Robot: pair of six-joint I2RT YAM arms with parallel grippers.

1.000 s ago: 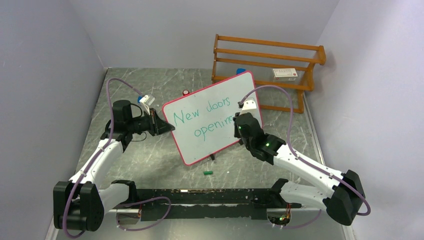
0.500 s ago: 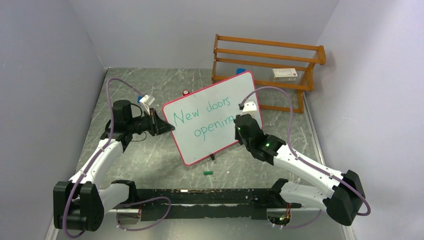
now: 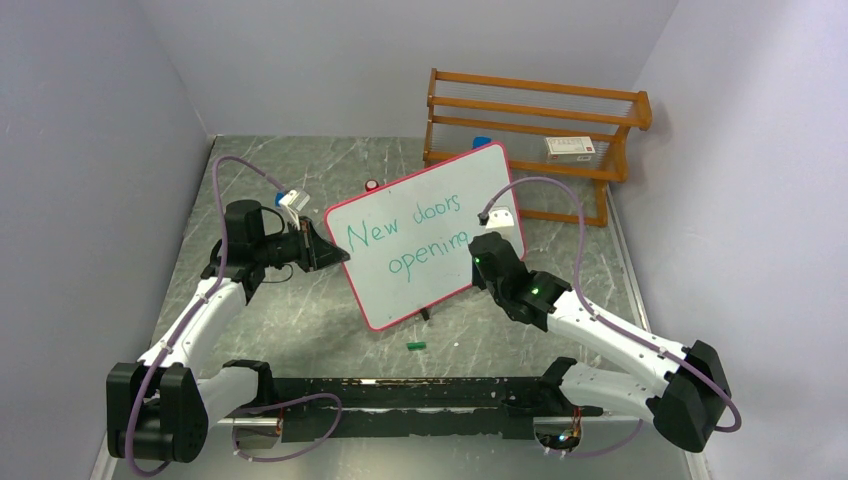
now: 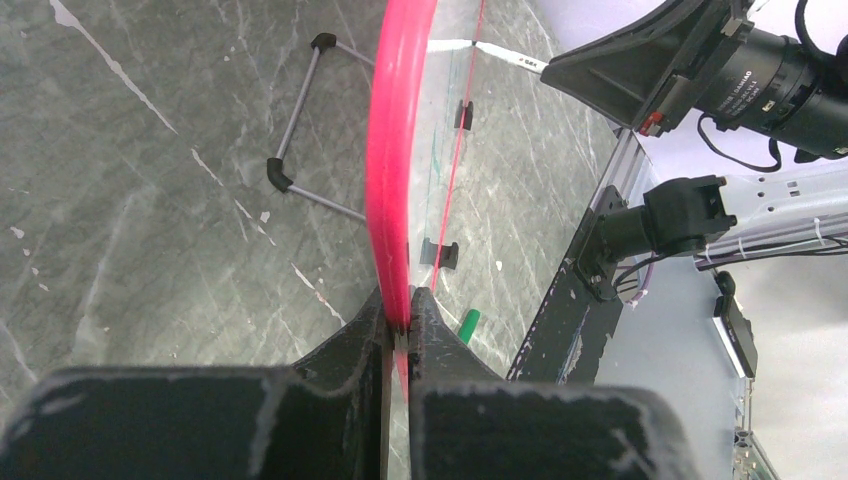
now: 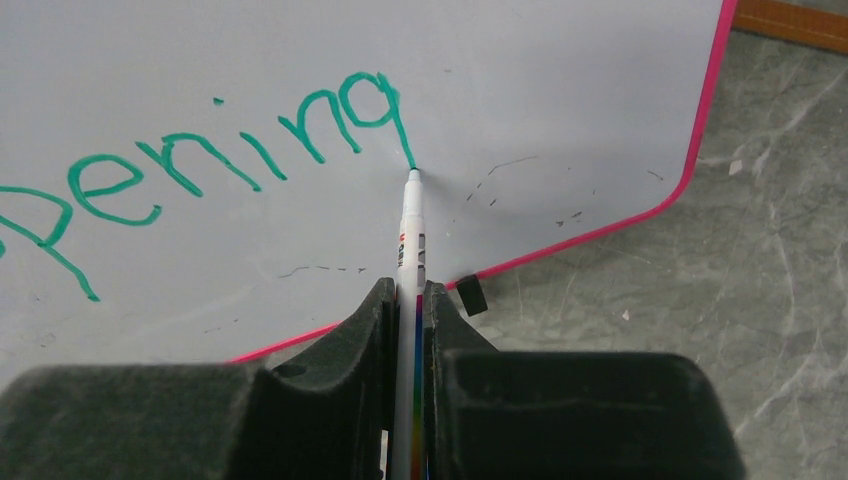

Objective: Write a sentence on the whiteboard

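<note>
The whiteboard [image 3: 405, 285] with its pink-red rim stands tilted in the middle of the table. It bears the sentence [image 3: 405, 232], green words "New doors opening" in two lines. My left gripper [image 3: 336, 255] is shut on the board's left rim [image 4: 395, 190]. My right gripper [image 3: 480, 262] is shut on a white marker [image 5: 410, 225]. The marker's tip touches the board at the bottom of the tail of the last "g" [image 5: 375, 105]. The board's surface [image 5: 560, 90] fills most of the right wrist view.
A wooden rack [image 3: 535, 125] with a small white box [image 3: 570, 148] stands at the back right. A green marker cap [image 3: 416, 345] lies in front of the board; it also shows in the left wrist view [image 4: 468, 323]. A small red-and-white object [image 3: 372, 185] sits behind the board.
My right gripper has moved a little down along the board, and the final "g" of "opening" now shows beside it. The left arm and board have not moved.
</note>
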